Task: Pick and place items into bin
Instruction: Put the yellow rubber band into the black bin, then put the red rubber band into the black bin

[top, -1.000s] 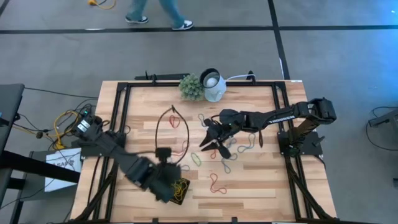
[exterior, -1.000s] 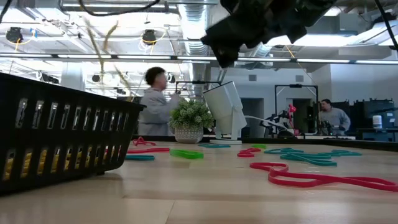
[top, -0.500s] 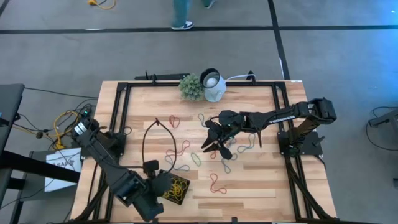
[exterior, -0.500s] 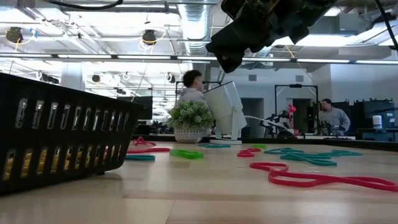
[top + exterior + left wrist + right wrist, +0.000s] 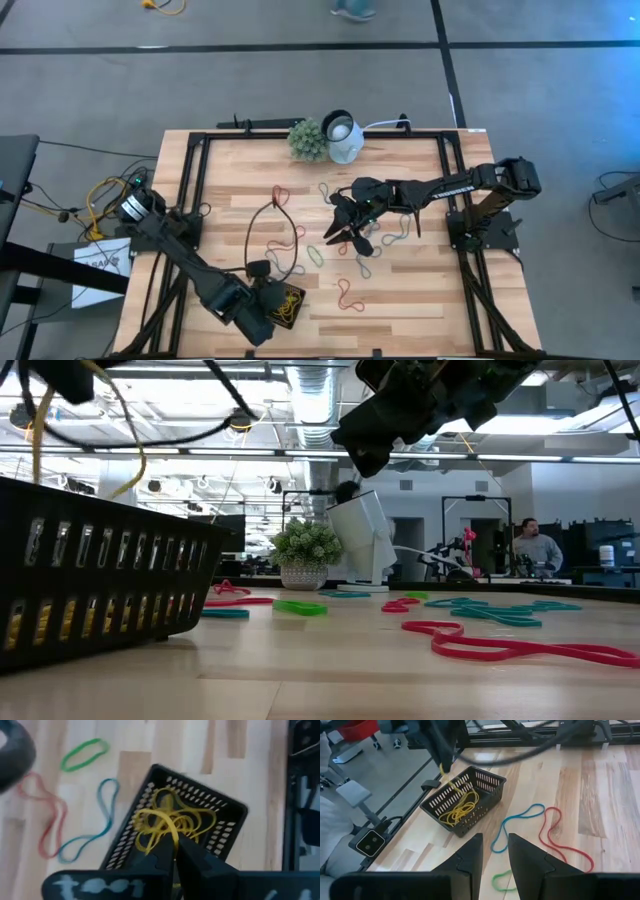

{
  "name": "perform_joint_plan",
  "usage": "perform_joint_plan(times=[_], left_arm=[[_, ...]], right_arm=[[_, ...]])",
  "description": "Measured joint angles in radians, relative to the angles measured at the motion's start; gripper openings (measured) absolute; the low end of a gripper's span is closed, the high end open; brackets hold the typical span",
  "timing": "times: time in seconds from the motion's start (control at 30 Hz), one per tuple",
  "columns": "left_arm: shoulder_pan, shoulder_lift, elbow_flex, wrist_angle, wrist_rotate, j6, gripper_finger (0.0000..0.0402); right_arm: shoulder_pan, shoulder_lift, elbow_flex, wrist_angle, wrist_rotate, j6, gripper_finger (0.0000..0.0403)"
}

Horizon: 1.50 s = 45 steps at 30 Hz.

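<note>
L gripper (image 5: 174, 851) is closed on a yellow band (image 5: 159, 826), hanging it over the bin (image 5: 227, 827). R gripper (image 5: 494, 851), fingers apart, hovers mid-table w/ loose bands (image 5: 349, 293) below. Bands look light & floppy; better pinch one strand

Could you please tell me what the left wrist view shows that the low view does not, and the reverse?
Only the left wrist view shows the yellow bands piled inside the bin from above, and the left gripper, jaws shut on one. Only the low view shows the plant, the white lamp and a seated person. Both show the bin and loose bands on the table.
</note>
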Motion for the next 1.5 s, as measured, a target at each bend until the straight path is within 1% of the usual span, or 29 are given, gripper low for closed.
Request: perform_joint_plan(times=[0.23, 0.33, 0.43, 0.5, 0.73, 0.9, 1.23, 1.4, 1.5], left_arm=[[0.055, 0.0, -0.094, 0.098, 0.085, -0.005, 0.0], [0.08, 0.0, -0.141, 0.204, 0.161, 0.019, 0.0], [0.105, 0.0, -0.19, 0.322, 0.265, 0.067, 0.0], [0.121, 0.0, -0.217, 0.367, 0.313, 0.069, 0.0], [0.158, 0.0, -0.225, 0.358, 0.293, 0.068, 0.0005], [0.178, 0.0, -0.225, 0.357, 0.295, 0.059, 0.0032], [0.18, 0.0, -0.224, 0.327, 0.352, 0.033, 0.0112], [0.188, 0.0, -0.205, 0.339, 0.418, 0.007, 0.0134], [0.202, 0.0, -0.168, 0.313, 0.459, -0.019, 0.0142]], right_arm=[[-0.004, 0.0, 0.0, 0.001, 0.001, 0.0, 0.0087], [-0.004, 0.0, 0.0, 0.001, 0.001, 0.0, 0.0087], [-0.004, 0.0, 0.0, 0.001, 0.001, 0.0, 0.0087], [-0.004, 0.0, 0.0, 0.0, 0.001, 0.0, 0.0087], [-0.004, 0.0, 0.0, 0.001, 0.001, 0.0, 0.0087], [-0.004, 0.0, 0.0, 0.001, 0.001, -0.007, 0.0087], [-0.004, 0.0, 0.0, 0.001, 0.001, -0.007, 0.0087], [-0.004, 0.0, 0.0, 0.001, 0.001, -0.008, 0.0087], [-0.013, 0.0, 0.0, 0.001, 0.0, -0.008, 0.0087]])
